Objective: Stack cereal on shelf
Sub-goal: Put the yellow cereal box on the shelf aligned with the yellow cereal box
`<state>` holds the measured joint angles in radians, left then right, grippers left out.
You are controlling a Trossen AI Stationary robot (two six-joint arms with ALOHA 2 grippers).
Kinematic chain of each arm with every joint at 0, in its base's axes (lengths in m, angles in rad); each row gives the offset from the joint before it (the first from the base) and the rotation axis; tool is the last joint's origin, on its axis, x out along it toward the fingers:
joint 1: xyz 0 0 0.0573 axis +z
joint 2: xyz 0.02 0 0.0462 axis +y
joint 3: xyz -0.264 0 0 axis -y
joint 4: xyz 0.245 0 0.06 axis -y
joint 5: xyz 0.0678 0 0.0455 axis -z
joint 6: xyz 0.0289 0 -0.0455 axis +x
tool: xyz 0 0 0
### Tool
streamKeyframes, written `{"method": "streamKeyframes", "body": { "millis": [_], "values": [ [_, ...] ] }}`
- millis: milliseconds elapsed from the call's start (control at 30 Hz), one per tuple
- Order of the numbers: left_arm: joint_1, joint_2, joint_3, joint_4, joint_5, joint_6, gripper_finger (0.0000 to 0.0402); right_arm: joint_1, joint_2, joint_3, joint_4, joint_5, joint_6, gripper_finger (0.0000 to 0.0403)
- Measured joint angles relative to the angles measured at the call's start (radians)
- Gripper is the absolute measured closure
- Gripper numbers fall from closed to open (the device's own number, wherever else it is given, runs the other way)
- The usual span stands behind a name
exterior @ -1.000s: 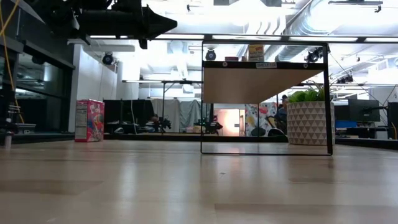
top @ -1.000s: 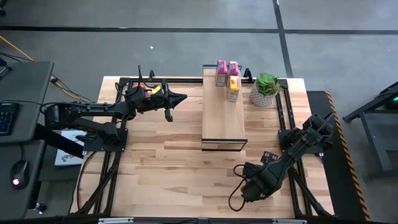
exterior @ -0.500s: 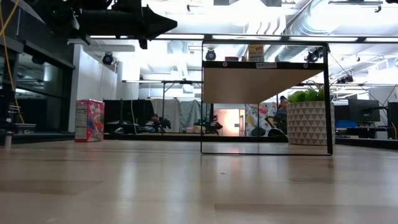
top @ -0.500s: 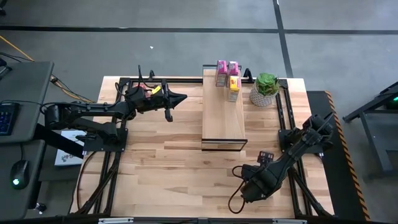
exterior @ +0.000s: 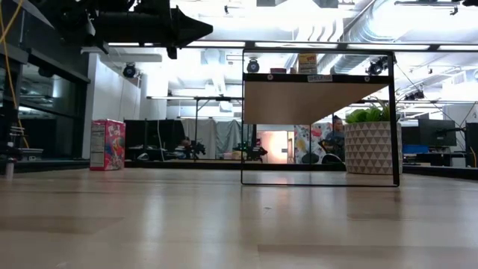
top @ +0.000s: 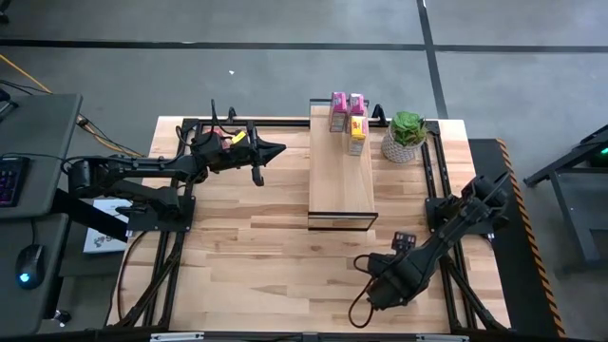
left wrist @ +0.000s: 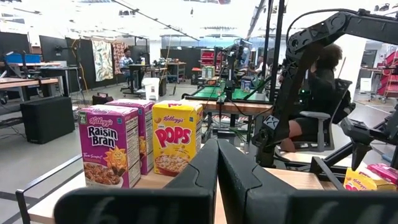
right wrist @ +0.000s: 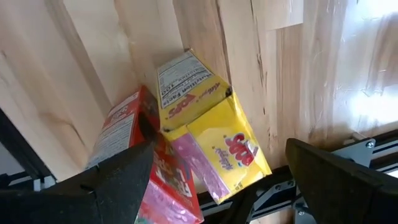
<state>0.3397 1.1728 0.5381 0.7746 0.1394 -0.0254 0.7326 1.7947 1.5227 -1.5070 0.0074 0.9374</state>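
Our right gripper [right wrist: 211, 180] hangs low over the near right part of the table [top: 247, 247], its fingers [right wrist: 118, 180] spread wide with nothing between them. Straight ahead of it, in the right wrist view, lies a small huddle of cereal: a yellow box [right wrist: 208, 118] tipped over, its long axis running slantwise across the gap of the jaws, and a red box [right wrist: 124, 130] touching its side, half behind one finger. We judge that the jaws are not squared to the yellow box's narrow faces, so the wrist would want turning before we close on it.

From here the shelf [top: 342, 176] stands further in, toward the far edge of the table. At its far end stand two pink boxes [top: 347, 110] and a yellow one [top: 357, 136], upright and close together, with the plant [top: 407, 136] just beside them.

Our left gripper [top: 269, 152], fingers pressed together and empty, waits raised on the other side of the shelf, well apart from the loose boxes. The right arm is plainly the nearer one for this pick.
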Motion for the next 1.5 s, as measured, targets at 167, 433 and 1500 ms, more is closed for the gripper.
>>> {"method": "streamKeyframes", "body": {
  "millis": [167,433,1500],
  "values": [
    [0.000,0.000,0.000,0.000,0.000,0.000,0.0401,0.000,0.037,0.000,0.000,-0.014,-0.025,0.0045],
    [0.000,0.000,0.000,0.000,0.000,0.000,0.0401,-0.013,0.060,0.000,-0.026,-0.017,-0.034,0.0045],
    [0.000,0.000,0.000,0.000,0.000,0.001,0.0401,-0.037,0.060,0.000,0.097,0.011,0.097,0.0149]
  ]
}}
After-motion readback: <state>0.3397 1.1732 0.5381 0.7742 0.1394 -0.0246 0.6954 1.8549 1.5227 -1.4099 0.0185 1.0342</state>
